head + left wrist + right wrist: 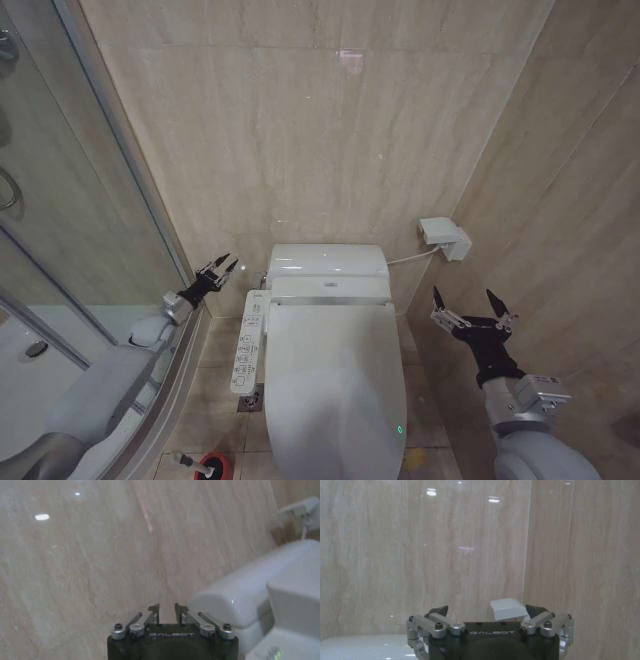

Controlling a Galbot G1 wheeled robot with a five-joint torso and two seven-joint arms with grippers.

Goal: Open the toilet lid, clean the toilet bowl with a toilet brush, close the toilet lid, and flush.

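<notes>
The toilet lid [335, 390] is a glossy white oval lying closed, so the toilet bowl is hidden beneath it. The toilet brush [186, 461] stands in a round red holder [212, 467] on the floor at the toilet's front left. My left gripper [226, 263] is half open and empty and hovers beside the left end of the tank [327, 262]. In the left wrist view the left gripper [164, 610] points at the wall, with the tank [235, 596] alongside. My right gripper [471, 306] is wide open in the air to the right of the toilet, apart from it.
A control panel [247, 345] runs along the toilet's left side. A white wall box [445, 238] with a cable is mounted at the right, straight ahead of the right gripper [487, 612]. The shower glass [90, 200] closes off the left. Tiled walls surround the toilet.
</notes>
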